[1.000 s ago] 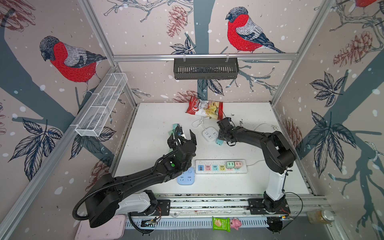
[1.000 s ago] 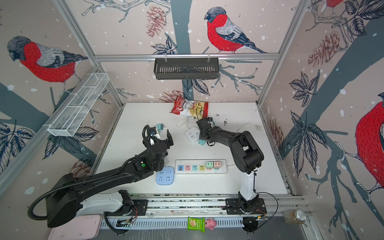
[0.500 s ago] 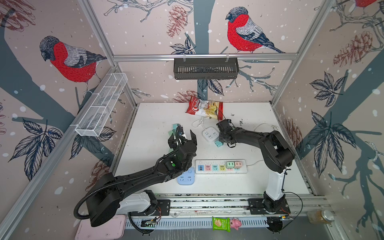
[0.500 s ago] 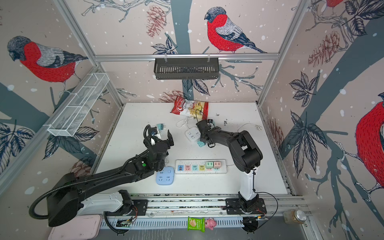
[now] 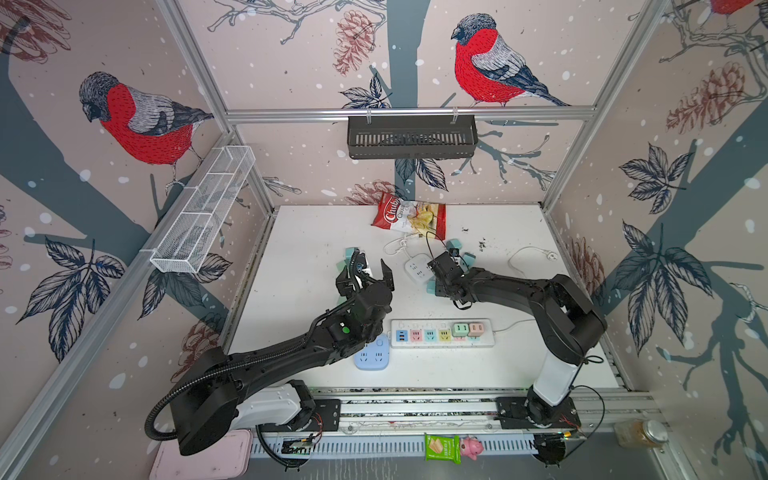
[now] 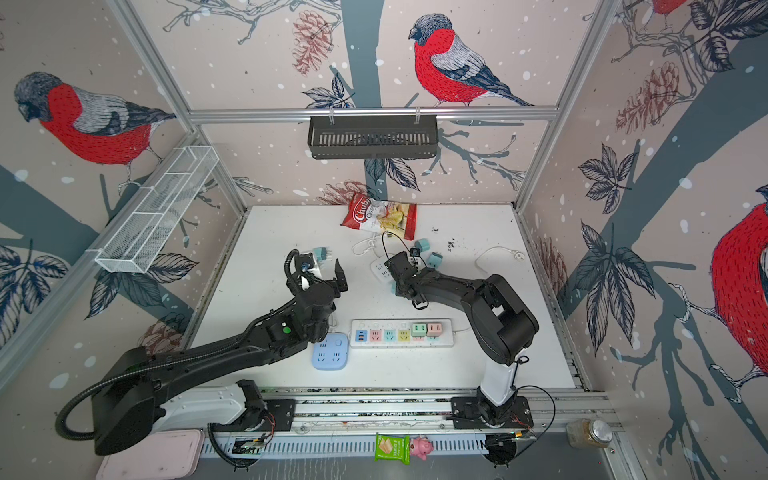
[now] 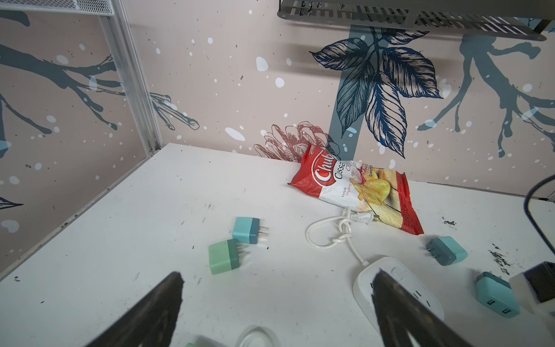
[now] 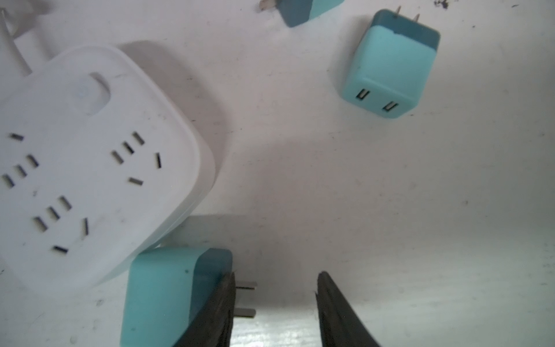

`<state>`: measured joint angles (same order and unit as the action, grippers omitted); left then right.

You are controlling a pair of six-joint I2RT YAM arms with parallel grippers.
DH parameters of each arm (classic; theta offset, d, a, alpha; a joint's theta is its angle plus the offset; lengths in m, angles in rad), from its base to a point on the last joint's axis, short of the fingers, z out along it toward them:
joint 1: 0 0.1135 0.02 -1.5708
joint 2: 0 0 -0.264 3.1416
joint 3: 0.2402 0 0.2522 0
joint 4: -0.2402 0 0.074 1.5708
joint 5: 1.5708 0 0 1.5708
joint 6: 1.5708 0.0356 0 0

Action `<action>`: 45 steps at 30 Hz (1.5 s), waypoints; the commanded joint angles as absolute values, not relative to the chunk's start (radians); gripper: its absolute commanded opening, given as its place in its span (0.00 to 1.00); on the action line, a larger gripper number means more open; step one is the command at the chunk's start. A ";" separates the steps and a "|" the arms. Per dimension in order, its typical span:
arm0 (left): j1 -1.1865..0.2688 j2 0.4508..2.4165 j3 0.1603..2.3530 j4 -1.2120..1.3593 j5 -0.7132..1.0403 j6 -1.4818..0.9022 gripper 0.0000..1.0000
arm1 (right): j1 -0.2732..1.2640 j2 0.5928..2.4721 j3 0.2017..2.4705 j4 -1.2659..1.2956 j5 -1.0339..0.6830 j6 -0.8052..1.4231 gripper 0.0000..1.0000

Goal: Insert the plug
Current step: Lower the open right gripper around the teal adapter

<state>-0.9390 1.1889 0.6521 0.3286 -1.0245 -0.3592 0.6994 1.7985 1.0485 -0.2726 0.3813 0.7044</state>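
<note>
Status: insertion not begun, by my reading. The plug (image 8: 162, 288) lay on its side on the table (image 5: 316, 232), hard against a corner of the white socket block (image 8: 90, 168); whether the two touched could not be told. No socket on that block was filled.

Right claw (image 8: 276, 275): low over the table at the plug, jaws narrowly apart, nothing clamped. Bare table showed between them. One finger (image 8: 222, 303) crossed the plug's dark end, and the prongs poked into the gap. The body sat outside the jaws, so I judged no grip was made.

Left claw (image 7: 277, 272): jaws wide apart, empty, above the table and well away from the plug.

Remaining, as judged: get the jaws around the body, lift, turn the prongs downward, line them up with a socket, press home.

In both top views, the long power strip (image 5: 442, 332) near the front edge carried a green plug (image 5: 460, 329) and a pink plug (image 5: 476, 329). The blue socket block (image 5: 372, 353) beside it had no plug in the part not hidden by the left arm.

Plug appearance: a rounded teal cube with a darker teal band at the prong end. Two flat metal prongs, straight, parallel to the table. Other loose plugs (image 8: 390, 66) of the same kind lay near.
</note>
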 commanded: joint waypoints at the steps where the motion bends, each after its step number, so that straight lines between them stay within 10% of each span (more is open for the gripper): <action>1: -0.937 1.181 0.654 0.361 -1.034 -0.361 0.98 | 0.735 1.789 1.060 -0.289 0.401 0.724 0.47; 11: -0.937 1.187 0.653 0.363 -1.036 -0.361 0.97 | 0.785 1.682 1.043 -0.272 0.398 0.717 0.52; 27: -0.937 1.183 0.649 0.364 -1.034 -0.363 0.97 | 0.722 1.721 1.052 -0.120 0.289 0.594 0.90; 45: -0.937 1.179 0.648 0.367 -1.026 -0.359 0.97 | 0.751 1.852 1.080 -0.105 0.217 0.567 0.92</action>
<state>-0.9390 1.1843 0.6487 0.3298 -1.0210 -0.3592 0.7391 1.8648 1.0931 -0.1192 0.2348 0.5514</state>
